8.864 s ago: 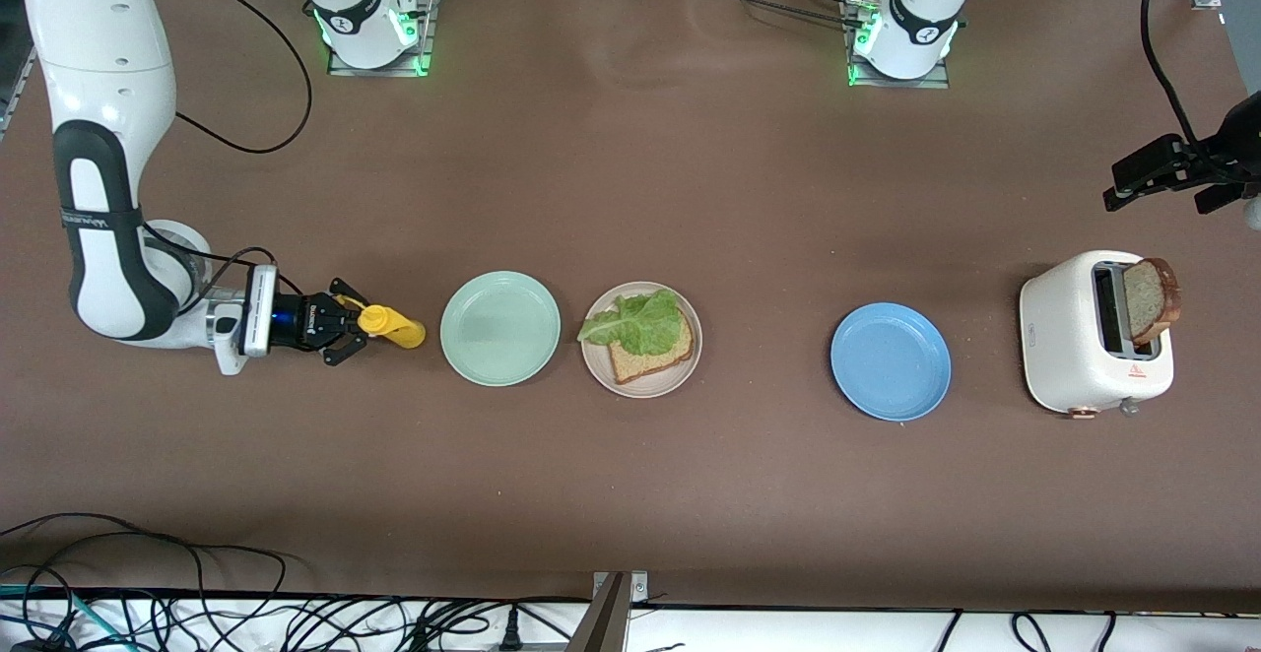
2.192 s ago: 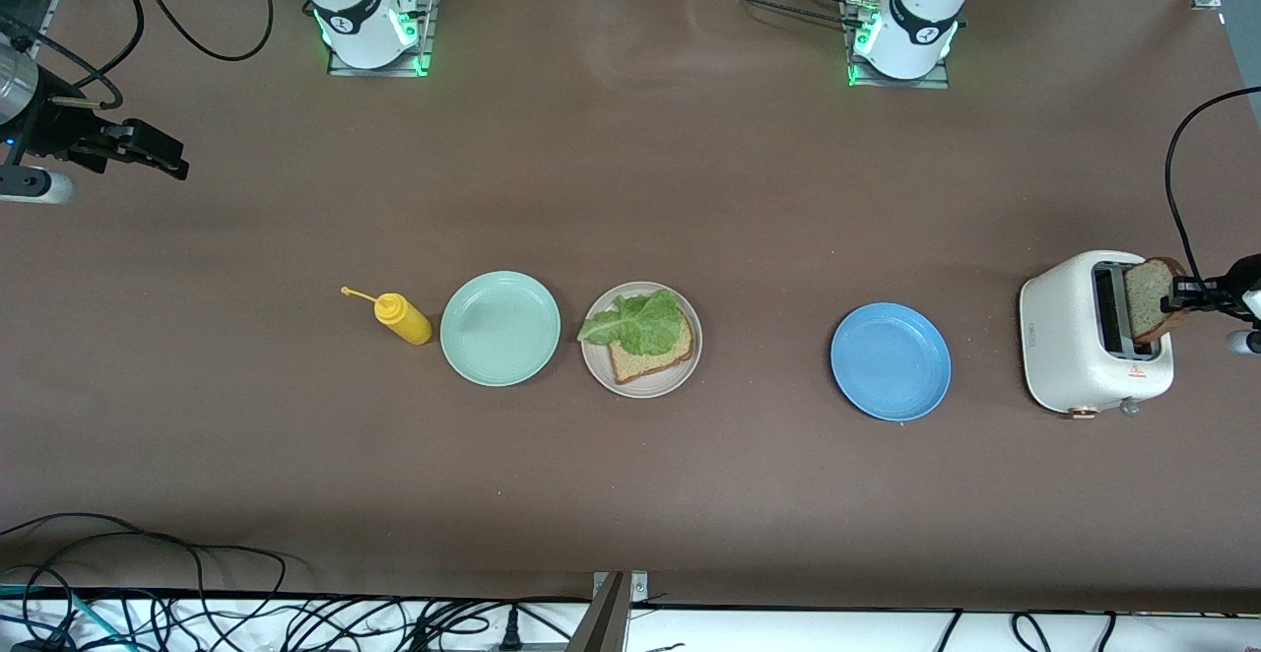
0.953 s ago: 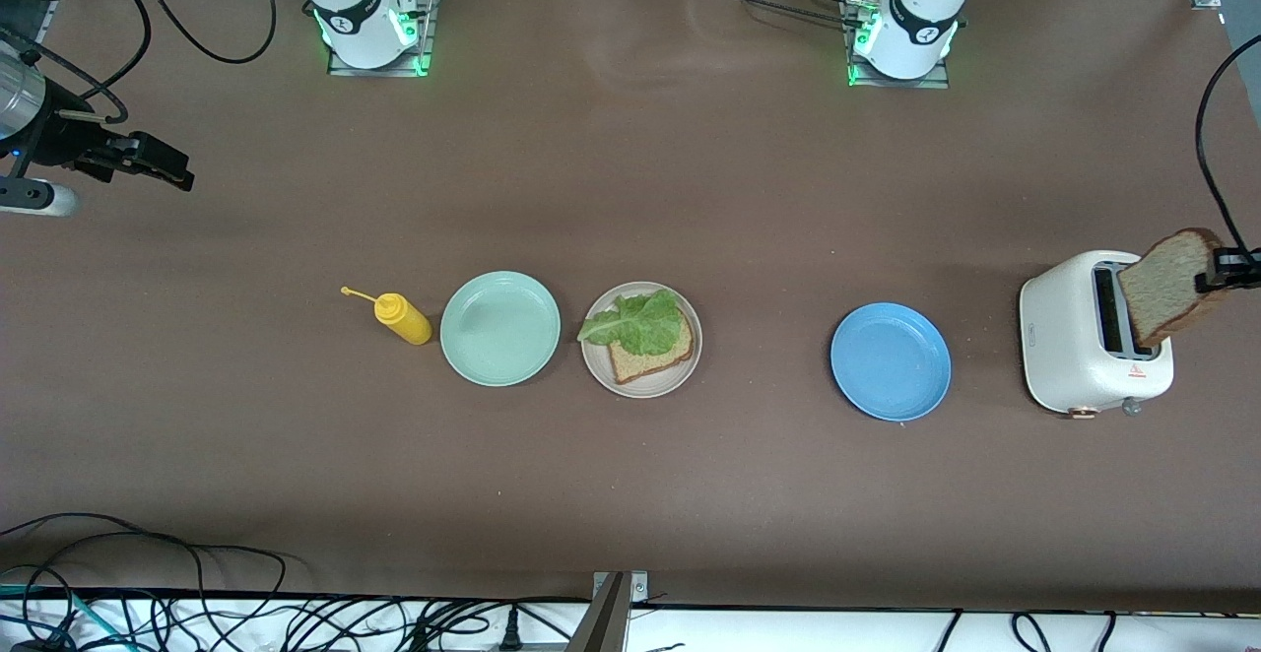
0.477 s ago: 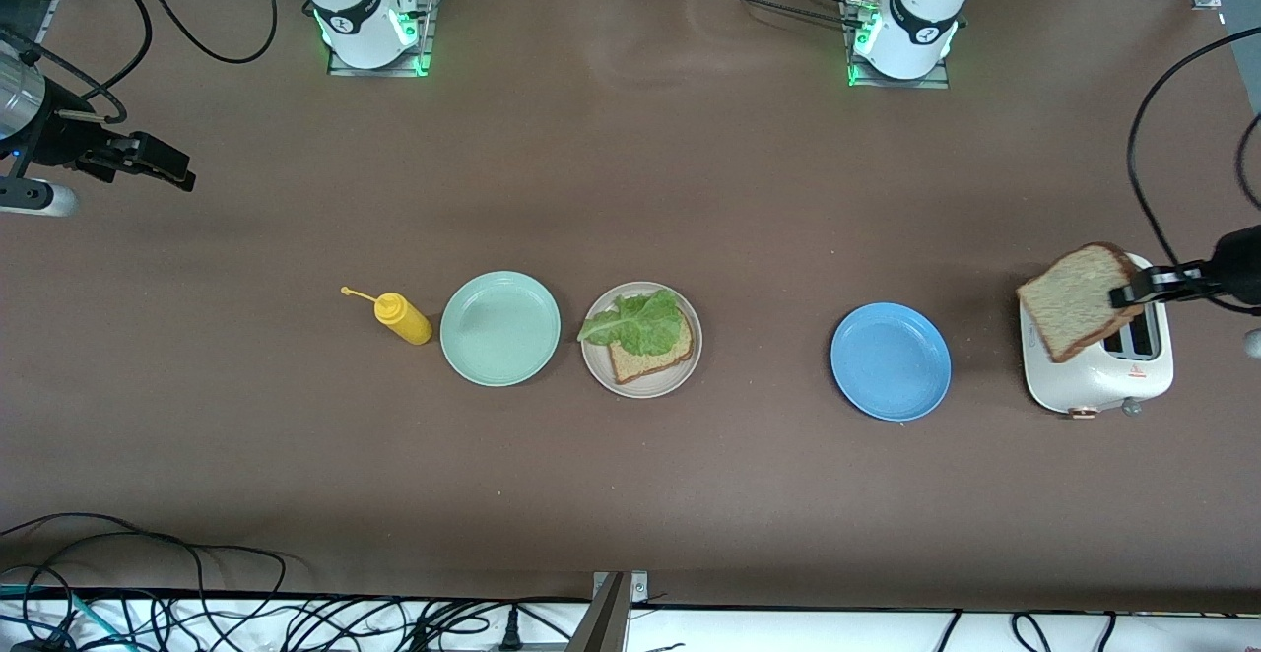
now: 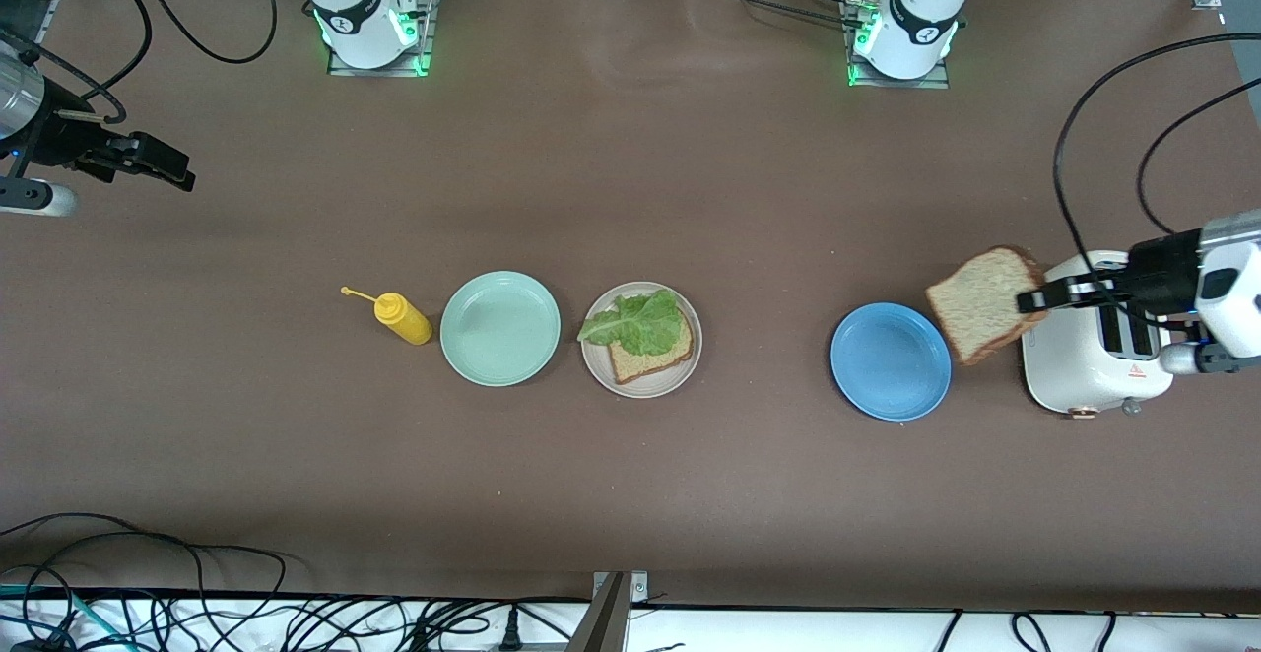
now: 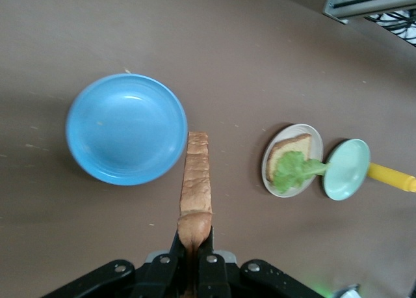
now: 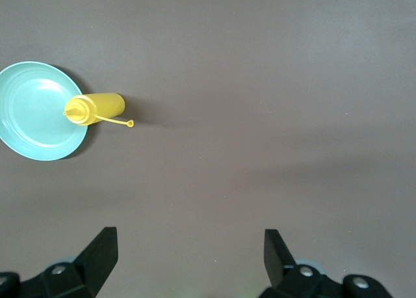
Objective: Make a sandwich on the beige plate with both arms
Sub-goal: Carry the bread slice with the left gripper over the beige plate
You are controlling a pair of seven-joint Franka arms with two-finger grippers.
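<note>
The left gripper (image 5: pixel 1029 299) has its jaws pinched tight on one crust edge of a toast slice (image 5: pixel 980 305), which hangs in the air over the table between the blue plate (image 5: pixel 890 361) and the white toaster (image 5: pixel 1084 366). In the left wrist view the left gripper (image 6: pixel 194 247) shows the slice (image 6: pixel 195 181) edge-on, sticking straight out from the fingers, with the blue plate (image 6: pixel 123 129) just beside it. The toaster stands near the table edge at the left arm's end, directly under the gripper's body.

Along the same row toward the right arm's end, well apart from the blue plate, lies the beige plate (image 5: pixel 597 372) near the middle of the table. It carries the second toast slice (image 5: pixel 650 357) with the lettuce leaf (image 5: pixel 635 322) on top, the leaf's tip overhanging the rim toward the mint-green plate (image 5: pixel 499 328). That plate sits just beside the beige one, and the yellow squeeze bottle (image 5: pixel 401 318) stands upright just beside it, nozzle pointing up.

The blue plate sits on the table between the held slice and the beige plate.

The right gripper (image 5: pixel 158 163) waits with jaws spread wide and holding nothing, over the table edge at the right arm's end. Its wrist view shows the spread right gripper (image 7: pixel 190 256) above bare table, with the bottle (image 7: pixel 94 108) and mint-green plate (image 7: pixel 36 110) well apart from it.
</note>
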